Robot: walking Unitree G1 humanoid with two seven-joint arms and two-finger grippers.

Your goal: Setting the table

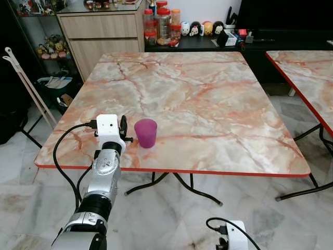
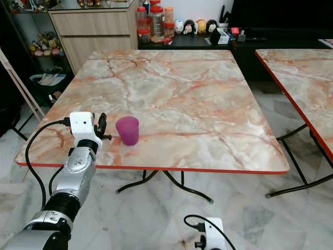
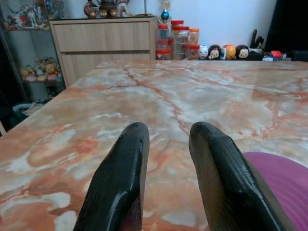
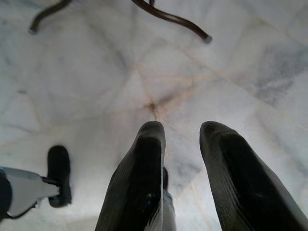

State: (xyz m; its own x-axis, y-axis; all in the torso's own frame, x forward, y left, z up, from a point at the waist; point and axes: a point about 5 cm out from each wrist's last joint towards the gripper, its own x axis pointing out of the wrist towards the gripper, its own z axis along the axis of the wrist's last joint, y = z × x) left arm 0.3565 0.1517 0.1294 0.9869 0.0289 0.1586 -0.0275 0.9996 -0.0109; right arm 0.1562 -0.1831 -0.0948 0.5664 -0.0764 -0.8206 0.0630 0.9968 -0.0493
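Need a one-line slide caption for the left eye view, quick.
Left gripper open beside an upright purple cup near the marble table's front edge.

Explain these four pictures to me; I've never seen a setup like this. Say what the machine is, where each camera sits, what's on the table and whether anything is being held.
This is a humanoid robot with two silver arms, each ending in a gripper with two long black fingers. The two wide pictures come from a stereo camera on its head, looking down at a marble-patterned table. The other two come from cameras on its wrists, looking along each gripper's fingers.

On the table stands one purple cup, upright, near the front edge. The left gripper is raised over the table just beside the cup; its fingers are apart and hold nothing. The right gripper hangs low, pointing at the tiled floor, also open and holding nothing.
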